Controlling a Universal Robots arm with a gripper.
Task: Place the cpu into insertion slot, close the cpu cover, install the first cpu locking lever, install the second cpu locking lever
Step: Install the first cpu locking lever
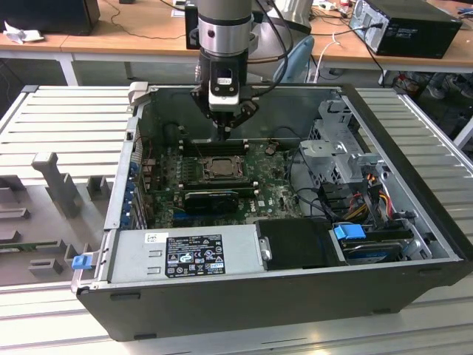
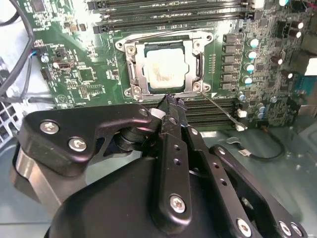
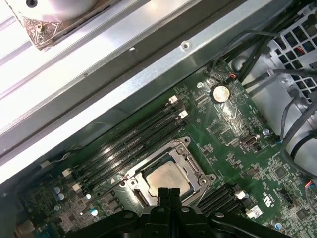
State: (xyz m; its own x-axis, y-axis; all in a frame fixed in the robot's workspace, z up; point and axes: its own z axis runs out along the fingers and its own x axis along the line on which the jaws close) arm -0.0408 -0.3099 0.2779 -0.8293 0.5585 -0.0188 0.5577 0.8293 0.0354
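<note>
The cpu [image 2: 165,71] lies flat in the insertion slot [image 1: 219,167] on the green motherboard, its pale face showing through the window of the cpu cover [image 2: 132,55], which lies down around it. One thin wire lever [image 2: 163,33] runs along one side of the socket. A second thin lever [image 2: 223,111] slants away from a socket corner. My gripper [image 2: 171,101] hangs just above the socket's edge, fingers shut together on nothing. In the first wrist view the gripper [image 3: 168,191] overlaps the cpu's [image 3: 167,177] near edge. In the exterior view the gripper [image 1: 225,131] is above the socket.
The open computer case has tall metal walls [image 1: 140,111]. A black expansion card [image 1: 211,198] lies beside the socket, and a power supply [image 1: 185,255] sits at the front. A drive cage [image 1: 336,148] and cables [image 1: 369,192] stand on the exterior view's right. Memory slots [image 3: 133,144] flank the socket.
</note>
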